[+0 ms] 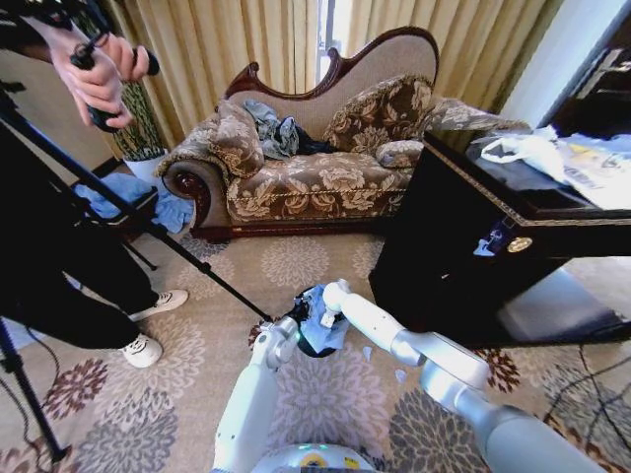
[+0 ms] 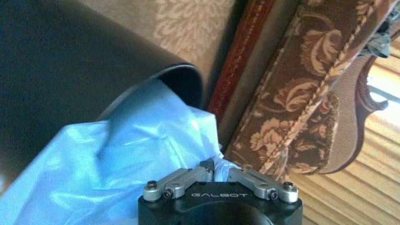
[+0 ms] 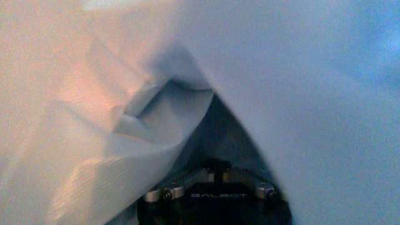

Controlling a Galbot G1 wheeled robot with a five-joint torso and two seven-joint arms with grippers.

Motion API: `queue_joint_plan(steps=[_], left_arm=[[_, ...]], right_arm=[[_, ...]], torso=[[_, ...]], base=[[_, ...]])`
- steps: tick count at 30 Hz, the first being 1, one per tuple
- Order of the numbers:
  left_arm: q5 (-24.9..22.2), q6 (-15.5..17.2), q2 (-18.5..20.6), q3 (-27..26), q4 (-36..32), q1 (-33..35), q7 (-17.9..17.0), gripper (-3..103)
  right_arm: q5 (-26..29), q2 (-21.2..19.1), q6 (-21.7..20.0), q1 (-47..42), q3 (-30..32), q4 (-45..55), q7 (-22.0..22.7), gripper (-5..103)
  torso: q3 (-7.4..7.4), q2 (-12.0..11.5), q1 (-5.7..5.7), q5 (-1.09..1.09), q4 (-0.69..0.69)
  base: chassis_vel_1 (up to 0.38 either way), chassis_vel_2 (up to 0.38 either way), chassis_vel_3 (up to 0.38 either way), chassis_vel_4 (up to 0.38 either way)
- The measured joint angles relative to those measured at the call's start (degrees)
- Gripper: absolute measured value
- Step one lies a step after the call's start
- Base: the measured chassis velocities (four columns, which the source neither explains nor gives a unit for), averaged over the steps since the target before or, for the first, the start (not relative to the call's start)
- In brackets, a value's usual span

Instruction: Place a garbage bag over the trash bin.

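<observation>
Carpet (image 1: 325, 394) carries one trash bin (image 1: 314, 345), in front of one sofa (image 1: 315, 177). Left gripper (image 1: 293, 320), fingers pinched on the one garbage bag (image 1: 320, 330), sits at the bin's left rim. Right gripper (image 1: 330, 307) is buried in the bag over the bin mouth; its fingers are shut on the plastic. One black cabinet (image 1: 463, 256) stands at right.

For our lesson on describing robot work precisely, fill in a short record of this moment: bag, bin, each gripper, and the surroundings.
garbage bag: pale blue garbage bag bunched at the bin's mouth, part inside, rim not yet covered
trash bin: black trash bin on the patterned carpet
left gripper: left gripper at the rim, pinching a fold of bag
right gripper: right gripper wrapped in bag plastic, fingers close together on it
surroundings: sofa behind the bin; dark cabinet on the robot's right
</observation>
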Motion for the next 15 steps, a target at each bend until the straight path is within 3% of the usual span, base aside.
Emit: queue_joint_plan(steps=[15], left_arm=[[-3.25,0.30,0.06,-3.47,-4.97,4.15,-1.65,0]], right_arm=[[5.07,-0.62,-1.77,1.39,-0.82,3.37,0.60,0]], torso=[[0.00,0.00,0.00,-0.10,0.04]], base=[[0.000,0.000,0.000,0.000]])
